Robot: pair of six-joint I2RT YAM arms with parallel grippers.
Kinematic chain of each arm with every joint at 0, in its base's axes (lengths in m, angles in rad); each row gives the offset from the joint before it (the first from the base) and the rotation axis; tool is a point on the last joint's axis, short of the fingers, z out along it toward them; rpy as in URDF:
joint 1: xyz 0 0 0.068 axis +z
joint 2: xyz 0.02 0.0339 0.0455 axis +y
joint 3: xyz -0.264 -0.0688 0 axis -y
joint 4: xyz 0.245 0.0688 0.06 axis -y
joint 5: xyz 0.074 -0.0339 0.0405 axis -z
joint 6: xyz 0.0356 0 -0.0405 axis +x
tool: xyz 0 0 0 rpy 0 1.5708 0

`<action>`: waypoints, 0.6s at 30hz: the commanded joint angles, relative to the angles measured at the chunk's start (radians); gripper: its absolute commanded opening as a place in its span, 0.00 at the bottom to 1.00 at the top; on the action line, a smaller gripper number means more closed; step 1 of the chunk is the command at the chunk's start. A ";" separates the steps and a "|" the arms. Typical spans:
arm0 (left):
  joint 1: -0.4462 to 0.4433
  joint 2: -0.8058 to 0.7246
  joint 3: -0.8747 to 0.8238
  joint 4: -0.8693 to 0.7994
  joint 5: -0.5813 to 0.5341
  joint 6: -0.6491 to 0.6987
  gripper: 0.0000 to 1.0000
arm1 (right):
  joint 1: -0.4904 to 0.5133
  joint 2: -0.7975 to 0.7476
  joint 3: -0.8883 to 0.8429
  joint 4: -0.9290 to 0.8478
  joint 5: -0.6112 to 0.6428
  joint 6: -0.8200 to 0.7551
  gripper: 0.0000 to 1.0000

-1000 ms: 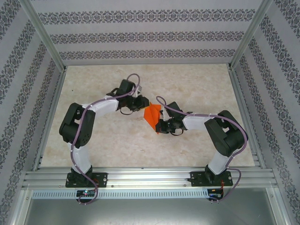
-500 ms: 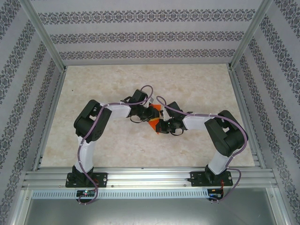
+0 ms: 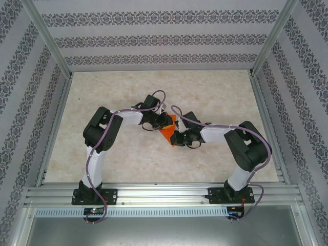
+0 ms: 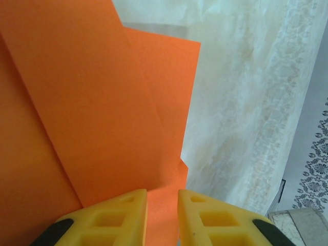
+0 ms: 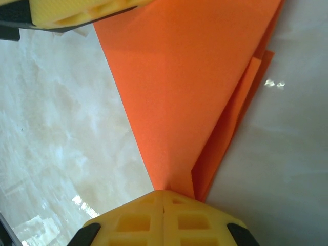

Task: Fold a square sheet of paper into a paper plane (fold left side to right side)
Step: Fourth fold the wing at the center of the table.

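The square sheet of paper is bright orange and partly folded into layers with a pointed end, lying mid-table between both arms. In the left wrist view the paper shows overlapping flaps and a crease. My left gripper is down over its far part, and the left gripper stands open by a narrow gap with paper showing behind it. My right gripper sits at the near end. There the right gripper is shut, its tips on the narrow point of the paper.
The pale marbled table has bare room all around the paper. Patterned walls and aluminium posts enclose it, and a metal rail runs along the near edge by the arm bases. A left gripper finger shows above the paper.
My left arm has swung right and come down onto the paper. The orange flap that stood up is now pushed over and mostly covered. The right arm has not moved.
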 commanded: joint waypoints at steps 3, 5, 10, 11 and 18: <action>0.032 0.046 -0.010 -0.015 -0.102 0.056 0.24 | -0.016 -0.067 -0.046 -0.093 -0.010 0.023 0.02; 0.031 0.041 -0.024 -0.007 -0.099 0.055 0.24 | -0.027 -0.111 -0.036 -0.074 -0.019 0.051 0.02; 0.026 0.031 -0.050 0.011 -0.098 0.048 0.24 | -0.035 -0.136 -0.015 0.030 0.002 0.160 0.00; 0.024 0.031 -0.051 0.012 -0.097 0.047 0.24 | -0.034 -0.131 -0.014 0.057 0.018 0.183 0.00; 0.021 0.032 -0.055 0.018 -0.095 0.040 0.24 | -0.013 -0.054 0.029 0.145 0.123 0.368 0.00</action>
